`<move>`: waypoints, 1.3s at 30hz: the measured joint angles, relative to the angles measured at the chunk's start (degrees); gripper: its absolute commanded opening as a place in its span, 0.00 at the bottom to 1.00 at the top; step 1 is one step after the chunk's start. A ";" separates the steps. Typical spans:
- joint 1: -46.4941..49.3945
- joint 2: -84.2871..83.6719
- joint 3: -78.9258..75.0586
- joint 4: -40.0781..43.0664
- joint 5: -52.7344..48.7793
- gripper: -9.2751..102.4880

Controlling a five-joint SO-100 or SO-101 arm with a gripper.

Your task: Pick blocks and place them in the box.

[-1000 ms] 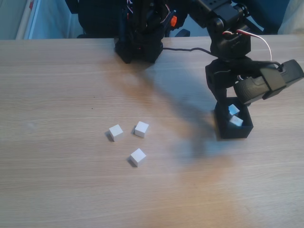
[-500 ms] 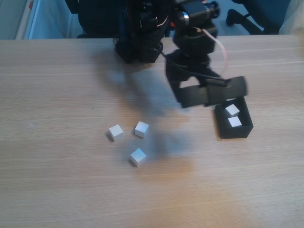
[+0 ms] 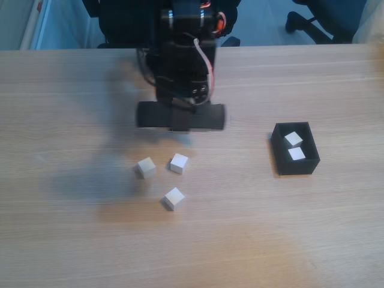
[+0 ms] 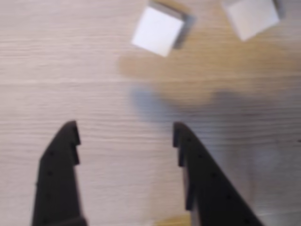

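A black two-finger gripper on a dark robot arm hangs over a pale wood-grain table, its jaws spread wide apart with nothing between them, as the wrist view shows. In that view the two black toothed fingers rise from the lower edge over bare wood, and two small plain white cubes lie beyond their tips: one white cube near the top centre, another white cube at the top right corner, partly cut by the frame edge. Both are blurred.

In the fixed view the arm stands at the far side of the table, its base near the back edge, and the gripper end appears as a blurred dark bar just behind a loose cluster of three white cubes. The left cube and the middle cube lie close together but apart; the nearest cube sits alone, a little in front of them. None touches the gripper.

Well to the right in the fixed view stands a small black rectangular open-topped box with thin walls. Inside it lie two more white cubes, one toward the far end and one toward the near end, just beside each other. A red-and-white cable loops down the arm's side.
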 measured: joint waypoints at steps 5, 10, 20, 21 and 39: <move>1.85 2.81 8.96 -10.63 -0.26 0.28; 2.90 4.22 16.00 -18.54 -1.32 0.29; 2.37 4.04 20.13 -30.50 -0.70 0.29; 2.37 3.69 20.21 -31.20 -0.70 0.29; 4.48 -5.19 20.39 -40.34 1.85 0.28</move>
